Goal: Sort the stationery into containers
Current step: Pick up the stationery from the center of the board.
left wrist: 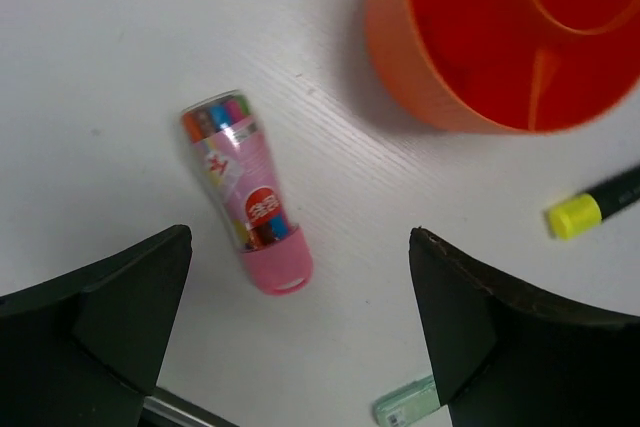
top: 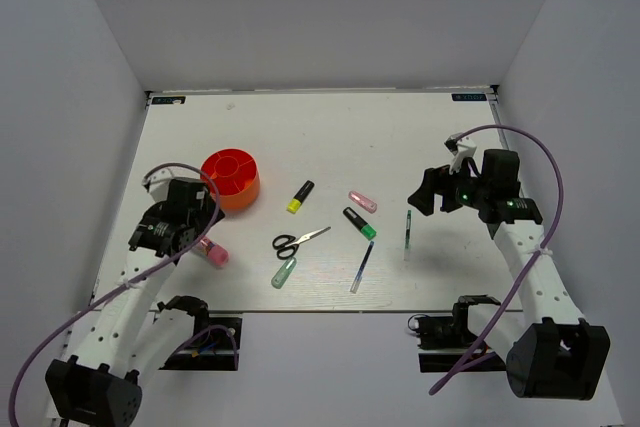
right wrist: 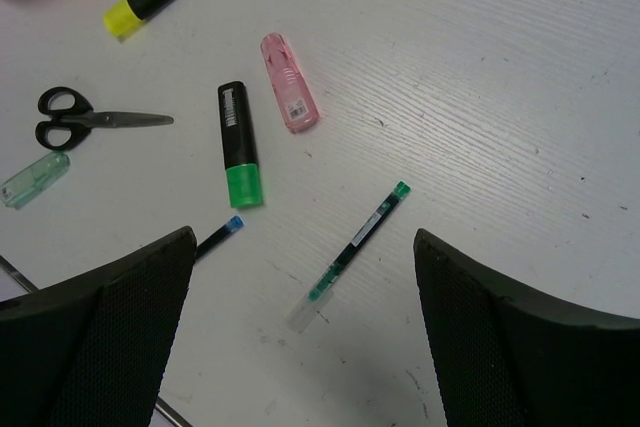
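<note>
From above, the left gripper (top: 200, 232) hangs over a pink case (top: 212, 253), its jaws spread wide and holding nothing. The orange cup (top: 243, 195) stands just past it. The right gripper (top: 422, 193) has wide, empty jaws too, with a green pen (top: 408, 232) lying near it. The table (top: 300, 127) is white, with plain white walls (top: 320, 17) all round. In the left wrist view the pink case (left wrist: 248, 190) lies flat between the two fingers (left wrist: 110, 327), a bit ahead of them. Its long side is tilted: the pink cap is nearest the jaws and the clear end points away to the left. Its red round sticker (left wrist: 264, 208) has white marks I cannot read. The cup sits ahead to the right. In the right wrist view the green pen lies ahead between the fingers (right wrist: 100, 337), slanted, its green tip pointing away to the right. A green-black marker (right wrist: 238, 144) lies ahead on the left, pointing almost straight away, green cap nearest. Its white label is too small to read. The scissors (right wrist: 95, 119) are further left, blades pointing right. The white top has fine lines and small dark specks.
</note>
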Controlling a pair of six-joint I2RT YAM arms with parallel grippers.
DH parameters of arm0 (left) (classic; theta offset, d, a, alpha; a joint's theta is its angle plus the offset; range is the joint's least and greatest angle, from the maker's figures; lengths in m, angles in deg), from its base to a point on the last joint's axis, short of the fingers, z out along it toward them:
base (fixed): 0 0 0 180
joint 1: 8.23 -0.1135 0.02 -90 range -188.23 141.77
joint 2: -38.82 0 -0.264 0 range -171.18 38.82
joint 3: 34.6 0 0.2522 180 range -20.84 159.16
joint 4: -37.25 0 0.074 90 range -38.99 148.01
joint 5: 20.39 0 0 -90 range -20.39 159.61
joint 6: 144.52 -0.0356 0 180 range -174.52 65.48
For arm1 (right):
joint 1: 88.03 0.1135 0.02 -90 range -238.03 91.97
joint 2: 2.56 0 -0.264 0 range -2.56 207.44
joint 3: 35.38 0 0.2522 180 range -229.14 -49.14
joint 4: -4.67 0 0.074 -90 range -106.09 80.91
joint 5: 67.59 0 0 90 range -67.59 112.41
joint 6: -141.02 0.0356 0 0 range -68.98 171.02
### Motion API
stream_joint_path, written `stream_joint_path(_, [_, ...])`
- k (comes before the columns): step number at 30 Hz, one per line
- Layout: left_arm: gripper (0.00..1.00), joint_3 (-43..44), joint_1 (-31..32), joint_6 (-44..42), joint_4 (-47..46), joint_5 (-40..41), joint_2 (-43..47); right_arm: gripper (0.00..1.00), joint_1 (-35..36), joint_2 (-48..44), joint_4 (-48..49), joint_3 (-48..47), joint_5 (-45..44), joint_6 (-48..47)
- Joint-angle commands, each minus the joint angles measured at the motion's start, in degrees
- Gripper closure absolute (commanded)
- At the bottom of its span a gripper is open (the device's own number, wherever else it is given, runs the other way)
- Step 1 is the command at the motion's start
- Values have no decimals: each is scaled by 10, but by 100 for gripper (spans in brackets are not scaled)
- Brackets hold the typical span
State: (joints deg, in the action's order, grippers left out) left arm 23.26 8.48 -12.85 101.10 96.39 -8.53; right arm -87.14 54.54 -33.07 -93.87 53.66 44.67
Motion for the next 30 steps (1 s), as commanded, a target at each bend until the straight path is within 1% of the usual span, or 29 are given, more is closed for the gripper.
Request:
stream_joint_path(1, [0, 13, -76, 85, 77, -22, 0, 10, 3, -8, -18, -30, 1, 5])
stream_joint_path(3, [1, 10, -109, 103, 77, -55, -17, 10, 3, -13, -18, -30, 1, 7])
stream_joint_path(4, [1, -1, -159, 109, 73, -94, -26, 10, 3, -18, -17, -29, 1, 11])
stream_joint_path(6, [3, -7, -212, 127, 54, -159, -49, 10, 3, -21, -19, -28, 0, 13])
stream_joint_path(7, [3, -7, -239, 140, 50, -173, -56, 10, 3, -24, -19, -29, 1, 13])
stream_joint_path(9, [3, -9, -269, 146, 31, -226, -87, 10, 1, -29, -24, -31, 6, 14])
stream_joint_path(10, [3, -9, -279, 151, 26, -235, -97, 10, 0, -30, -25, -32, 7, 13])
stream_joint_path(16, [3, 14, -311, 153, 2, -282, -181, 10, 2, -39, -23, -31, -3, 11])
stream_joint_path(25, [3, 34, -329, 133, -17, -276, -268, 10, 2, -39, -26, -33, -12, 7])
stream_joint_path(26, [6, 39, -329, 129, -19, -276, -284, 10, 3, -39, -26, -33, -12, 7])
stream_joint_path(30, [9, 56, -330, 117, -17, -277, -325, 10, 2, -40, -27, -35, -17, 6])
